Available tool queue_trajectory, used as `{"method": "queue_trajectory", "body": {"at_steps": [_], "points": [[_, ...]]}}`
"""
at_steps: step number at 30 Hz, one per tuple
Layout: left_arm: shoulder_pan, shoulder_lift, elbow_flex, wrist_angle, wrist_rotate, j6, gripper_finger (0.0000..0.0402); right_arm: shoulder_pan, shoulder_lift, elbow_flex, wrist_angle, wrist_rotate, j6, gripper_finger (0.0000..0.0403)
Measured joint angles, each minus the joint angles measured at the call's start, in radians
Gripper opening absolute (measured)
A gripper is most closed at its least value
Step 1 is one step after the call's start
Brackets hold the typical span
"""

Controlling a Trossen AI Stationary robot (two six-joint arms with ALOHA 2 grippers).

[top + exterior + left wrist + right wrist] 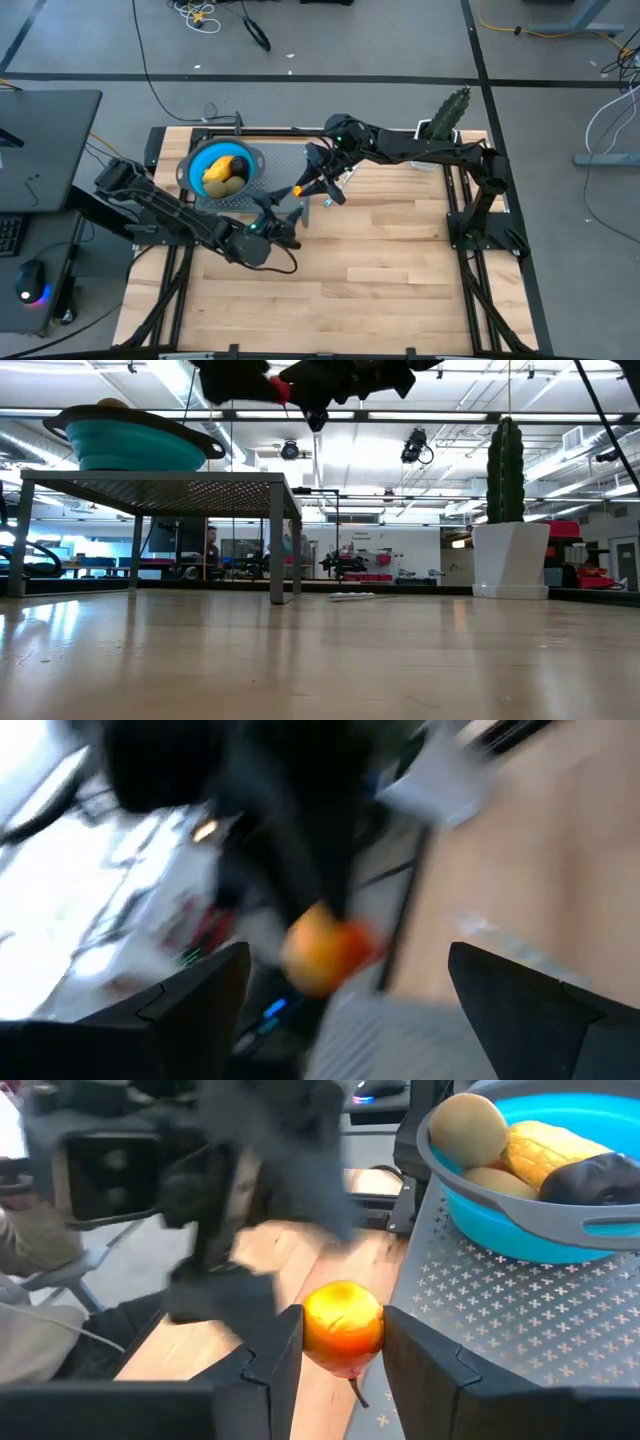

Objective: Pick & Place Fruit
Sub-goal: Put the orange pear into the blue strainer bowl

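My right hand (343,1342) is closed on a small round toy fruit (343,1328), orange shading to yellow on top with a thin dark stem hanging below it; the fruit sits squeezed between my two dark fingers (270,1350), which press on its two sides. In the high view the same hand (313,187) carries the fruit (298,190) in the air, just beside the near corner of the grey perforated metal stand (285,160).

Just beyond my right hand, up on that stand, rests the blue bowl with a grey rim (500,1205). In it lie more toy fruits: two olive-green ovals (472,1128), a yellow-orange ribbed oval (550,1148) and a dark blackish round one (600,1178), all touching one another. From above, the bowl (196,165) shows the yellow piece and a green one bunched together.

My left hand (285,222) hovers over the wooden counter (380,260), near my right hand and facing it. Its fingers (190,995) stand wide apart with nothing between them, and past them I see the orange fruit (320,952) pinched in the other hand, though blurred.

At the far edge of the counter, well apart from both hands, stands a green cactus-like plant (505,470) in a white pot (510,560).
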Motion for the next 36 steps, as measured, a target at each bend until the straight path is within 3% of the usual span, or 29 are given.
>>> {"method": "queue_trajectory", "body": {"at_steps": [3, 11, 15, 24, 36], "points": [[0.012, 0.003, 0.0, 0.108, 0.145, 0.063, 0.035, 0.0, 0.0, -0.003, 0.005, -0.001, 0.019, 0.0137], [0.019, 0.003, 0.0, 0.194, 0.234, 0.152, 0.035, 0.014, 0.0, -0.004, -0.011, -0.049, 0.052, 0.0137], [0.018, 0.003, 0.0, 0.192, 0.222, 0.156, 0.035, 0.015, 0.0, -0.004, -0.017, -0.11, 0.064, 0.0137], [0.01, 0.003, 0.0, 0.195, 0.23, 0.166, 0.0344, 0.014, 0.0, -0.004, -0.029, -0.134, 0.082, 0.0137], [0.01, 0.004, 0.0, 0.195, 0.252, 0.162, 0.0257, 0.015, 0.0, -0.004, -0.03, -0.181, 0.086, 0.0137]]}}
